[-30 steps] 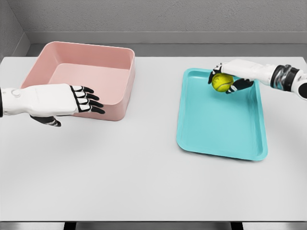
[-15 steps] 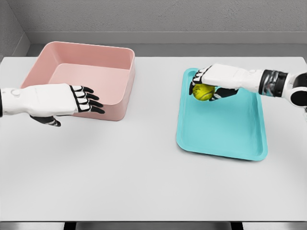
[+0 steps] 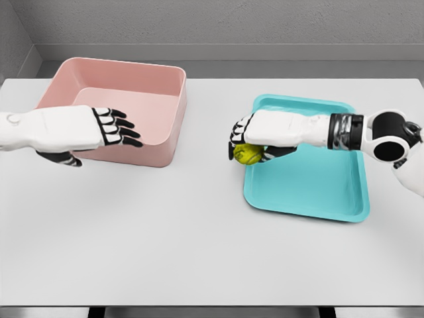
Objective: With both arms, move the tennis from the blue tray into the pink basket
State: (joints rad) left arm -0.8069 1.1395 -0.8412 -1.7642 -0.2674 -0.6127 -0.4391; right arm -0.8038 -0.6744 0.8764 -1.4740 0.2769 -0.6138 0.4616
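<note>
ball [image 3: 248, 154] is gripped from above in the curled right hand [image 3: 255, 136], at the left rim of the tray [image 3: 311, 182], toward the basket [image 3: 169, 142] | left hand [image 3: 109, 128] is held spread before the basket, probably to receive the ball

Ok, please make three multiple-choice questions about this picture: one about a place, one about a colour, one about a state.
1. Where is the tennis ball?
A. inside the pink basket
B. at the left edge of the blue tray
C. on the table's front edge

2. Which colour is the basket?
A. pink
B. green
C. black

3. What is the left hand doing?
A. gripping the tray
B. holding the ball
C. holding nothing, fingers extended

Key: 1 B, the right hand holds it over the tray rim; 2 A, its walls are pink; 3 C, it is in front of the basket, nothing in it.
</note>
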